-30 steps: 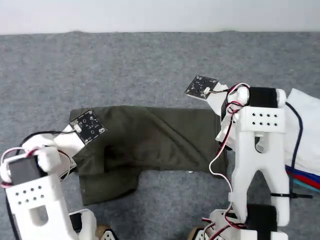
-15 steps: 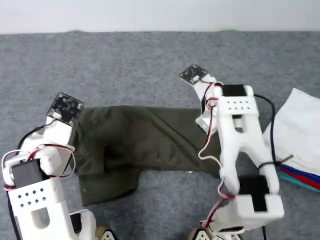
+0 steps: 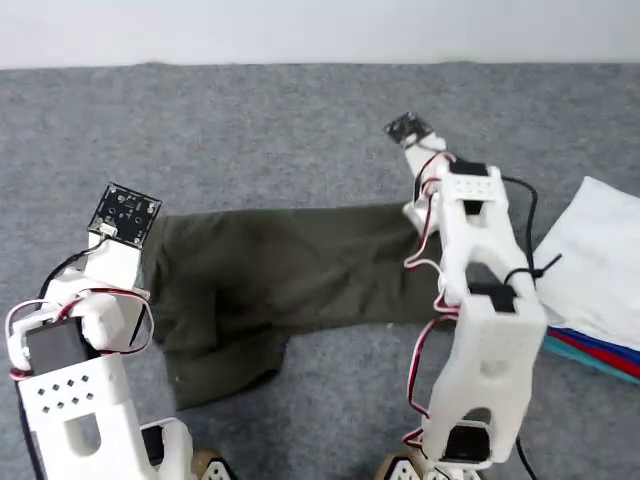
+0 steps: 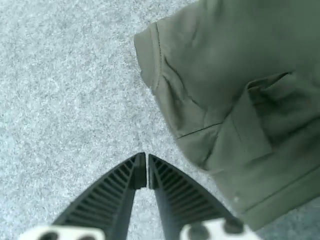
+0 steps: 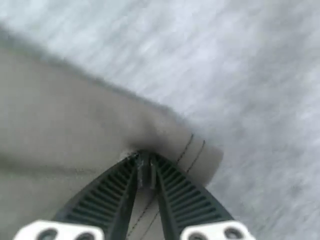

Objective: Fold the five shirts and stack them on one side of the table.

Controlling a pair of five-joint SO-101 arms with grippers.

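An olive green shirt (image 3: pixel 290 265) lies spread across the middle of the grey carpeted table (image 3: pixel 250 130). My left arm (image 3: pixel 105 275) stands at its left end. There my left gripper (image 4: pixel 146 169) is shut on nothing, over bare carpet just beside the shirt's sleeve edge (image 4: pixel 150 65). My right arm (image 3: pixel 465 230) stretches along the shirt's right end. In the right wrist view my right gripper (image 5: pixel 145 162) is shut on a stitched hem of the olive shirt (image 5: pixel 75 125), with cloth pinched between the fingers.
A stack of folded shirts (image 3: pixel 600 270), white on top with red, blue and teal edges below, sits at the right edge of the table. Bare carpet lies beyond the olive shirt, up to the white wall.
My left gripper has closed and shifted slightly near the shirt's left edge. My right arm has swung farther out, drawing the shirt's right end along and flattening the diagonal fold.
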